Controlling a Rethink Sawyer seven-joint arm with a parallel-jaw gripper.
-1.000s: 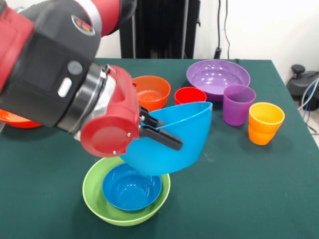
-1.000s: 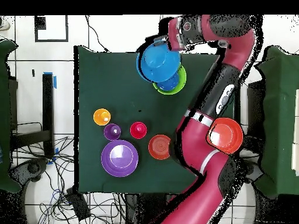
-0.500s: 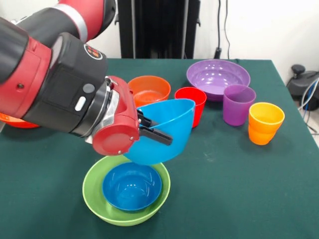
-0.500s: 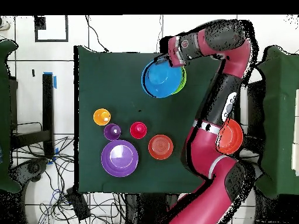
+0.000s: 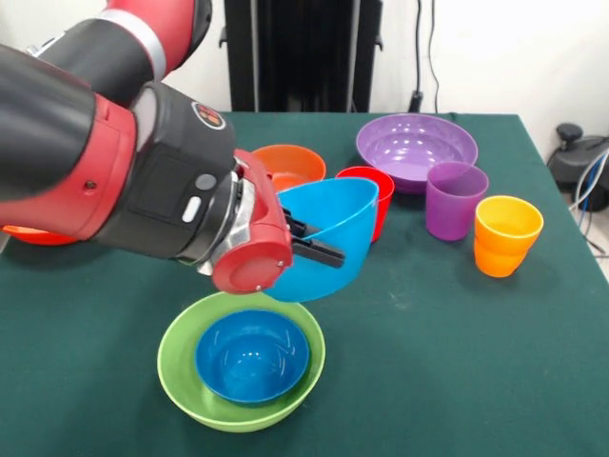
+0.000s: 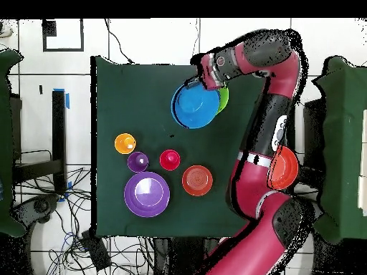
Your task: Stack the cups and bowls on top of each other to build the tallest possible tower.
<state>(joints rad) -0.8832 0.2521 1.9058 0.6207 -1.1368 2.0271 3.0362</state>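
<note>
My gripper (image 5: 309,246) is shut on the rim of the deep light blue bowl (image 5: 333,233), holding it tilted in the air. Just in front of it, on the table, the lime green bowl (image 5: 176,367) holds the small dark blue bowl (image 5: 252,357). In the overhead view the light blue bowl (image 6: 195,106) covers most of the green bowl (image 6: 224,98), and the gripper (image 6: 204,77) is at its rim. The red cup (image 5: 379,190), purple cup (image 5: 455,198) and orange cup (image 5: 506,233) stand upright and apart. The small orange bowl (image 5: 290,164) sits behind my wrist.
The wide purple bowl (image 5: 416,143) lies at the back right. The wide orange-red bowl (image 5: 24,233) peeks out at the left edge, mostly hidden by my arm. From above, the cups (image 6: 137,161) and purple bowl (image 6: 147,194) cluster at the lower left.
My arm has shifted the light blue bowl a little and lowered it. The bowl is less tilted now. Nothing else has moved.
</note>
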